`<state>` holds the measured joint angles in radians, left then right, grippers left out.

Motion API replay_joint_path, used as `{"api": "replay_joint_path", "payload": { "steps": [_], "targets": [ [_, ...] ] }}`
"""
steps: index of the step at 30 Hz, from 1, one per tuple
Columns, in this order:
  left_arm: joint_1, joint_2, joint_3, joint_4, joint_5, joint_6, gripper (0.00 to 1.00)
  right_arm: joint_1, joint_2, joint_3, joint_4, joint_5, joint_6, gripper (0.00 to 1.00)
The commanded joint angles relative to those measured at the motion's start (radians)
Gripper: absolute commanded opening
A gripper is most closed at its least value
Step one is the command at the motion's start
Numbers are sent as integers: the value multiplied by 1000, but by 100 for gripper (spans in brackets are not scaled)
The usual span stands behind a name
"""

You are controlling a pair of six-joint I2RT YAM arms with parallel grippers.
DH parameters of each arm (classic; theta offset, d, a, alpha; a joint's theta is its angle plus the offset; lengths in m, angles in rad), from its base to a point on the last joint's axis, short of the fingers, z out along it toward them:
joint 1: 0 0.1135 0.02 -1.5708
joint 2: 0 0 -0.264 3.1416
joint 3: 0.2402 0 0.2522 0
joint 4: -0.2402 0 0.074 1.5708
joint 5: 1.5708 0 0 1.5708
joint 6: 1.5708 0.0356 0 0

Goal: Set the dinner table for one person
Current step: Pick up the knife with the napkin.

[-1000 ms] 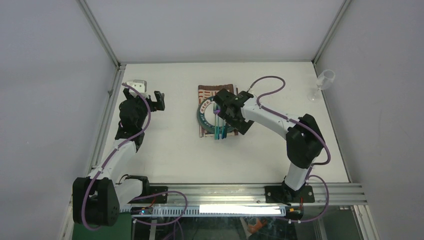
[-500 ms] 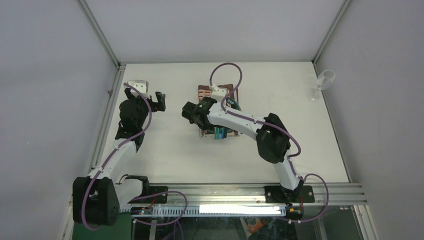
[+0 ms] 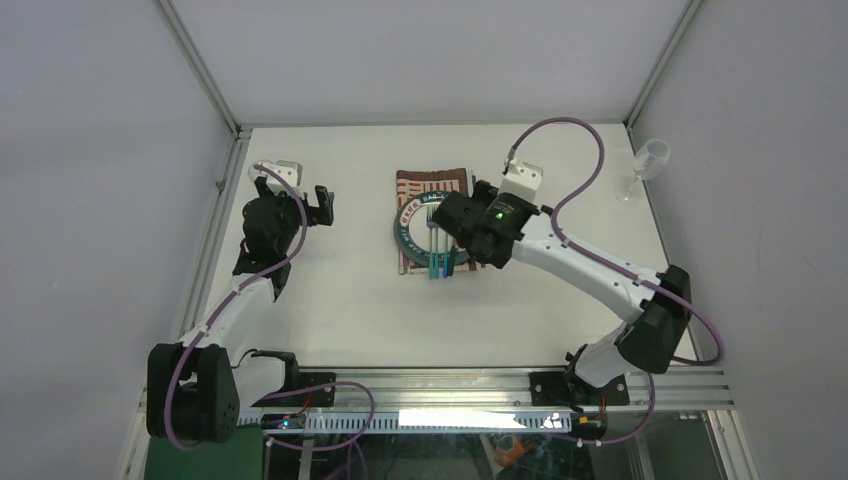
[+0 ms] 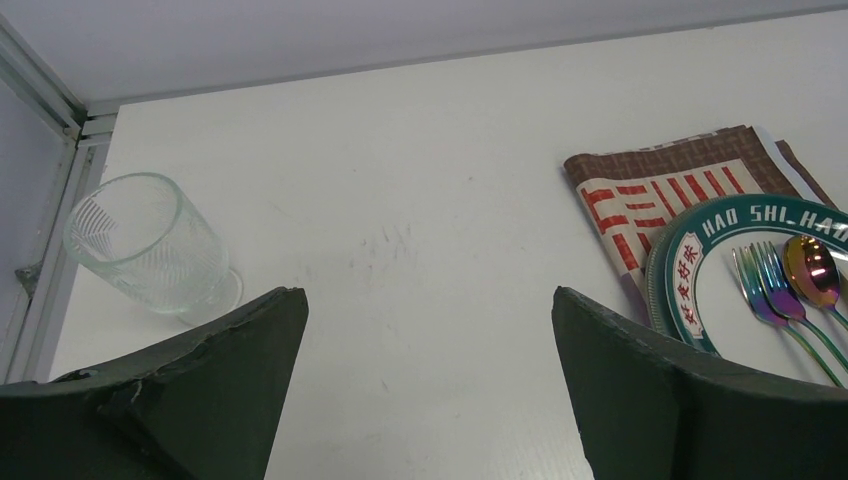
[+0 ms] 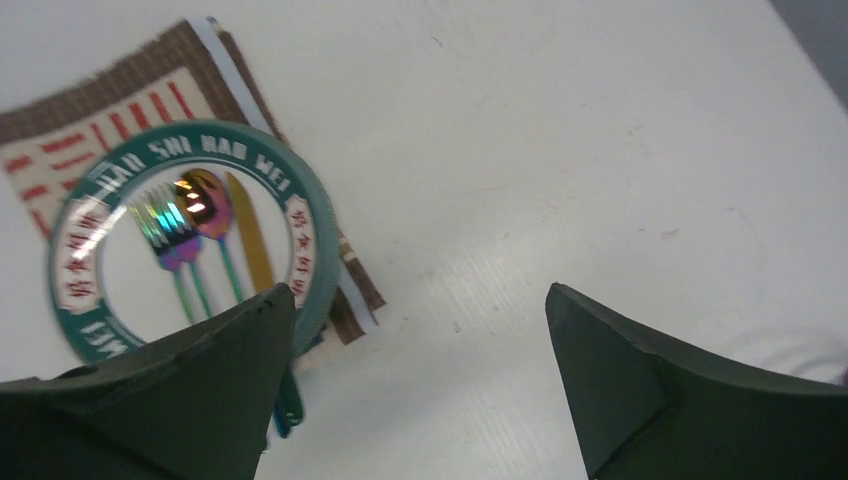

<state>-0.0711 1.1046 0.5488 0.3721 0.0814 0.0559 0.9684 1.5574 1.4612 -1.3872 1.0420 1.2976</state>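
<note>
**Item 1.** Large flat matte white dinner table (image 3: 340, 300), rectangular and edged with aluminium rails. It fills the workspace beneath both arms, and everything below rests on it.

**Item 2.** Patchwork cloth placemat (image 3: 430, 182) in brown check, red and white stripes, with a blue edge. We find it at the middle of the far half of the table.

**Item 3.** Round white plate (image 3: 404, 232) with a dark green rim bearing white and red lettering. It lies on the placemat.

**Item 4.** Cutlery with a rainbow sheen, laid side by side on the plate: two forks (image 5: 165, 228), one spoon (image 5: 203, 200) and one golden knife (image 5: 248, 235). The teal handles reach over the near rim of the plate.

**Item 5.** Clear ribbed glass tumbler (image 4: 145, 245), near the far left corner, close to the left rail and well apart from the placemat.

**Item 6.** Clear stemmed glass (image 3: 648, 160), at the far right edge of the table.

**Item 7.** Left gripper (image 4: 425, 298), dark-fingered, jaws spread wide with nothing between them. It hangs over bare table between the tumbler and the placemat.

**Item 8.** Right gripper (image 5: 418, 292), jaws likewise spread wide and holding nothing. We see it above the right side of the plate, with bare tabletop between its fingers.
</note>
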Motion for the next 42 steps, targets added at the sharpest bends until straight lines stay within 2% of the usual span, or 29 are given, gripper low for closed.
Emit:
{"api": "replay_joint_path", "payload": {
  "steps": [1, 2, 4, 8, 10, 14, 17, 20, 24, 29, 33, 42],
  "targets": [
    [1, -8, 28, 24, 26, 20, 98, -85, -88, -19, 428, -169, -293, 100],
    [1, -11, 30, 20, 28, 23, 98, -106, -103, -42, 514, -252, -350, 100],
    [1, -20, 32, 10, 28, 27, 98, -129, -107, -47, 588, -326, -360, 100],
    [1, -29, 31, 3, 39, 36, 98, -132, -2, 55, 523, -322, -257, 100],
    [1, -23, 34, 1, 41, 39, 98, -139, 78, 102, 524, -375, -262, 100],
    [0, -22, 34, -6, 45, 44, 98, -193, 244, 237, 429, -616, -222, 92],
    [1, -21, 27, -1, 53, 42, 98, -210, 329, 380, 258, -640, -222, 97],
    [1, -9, 26, 12, 63, 35, 99, -240, 348, 491, 180, -712, -228, 100],
    [0, 0, 26, 13, 62, 34, 99, -332, 302, 441, 199, -929, -192, 100],
    [0, -13, 16, 14, 59, 43, 99, -330, 271, 413, 181, -929, -102, 100],
    [0, -12, 20, 8, 63, 42, 99, -322, 230, 284, 304, -956, -63, 100],
    [0, -25, 5, 8, 58, 51, 99, -270, 324, 249, 237, -914, -216, 98]
  ]
}}
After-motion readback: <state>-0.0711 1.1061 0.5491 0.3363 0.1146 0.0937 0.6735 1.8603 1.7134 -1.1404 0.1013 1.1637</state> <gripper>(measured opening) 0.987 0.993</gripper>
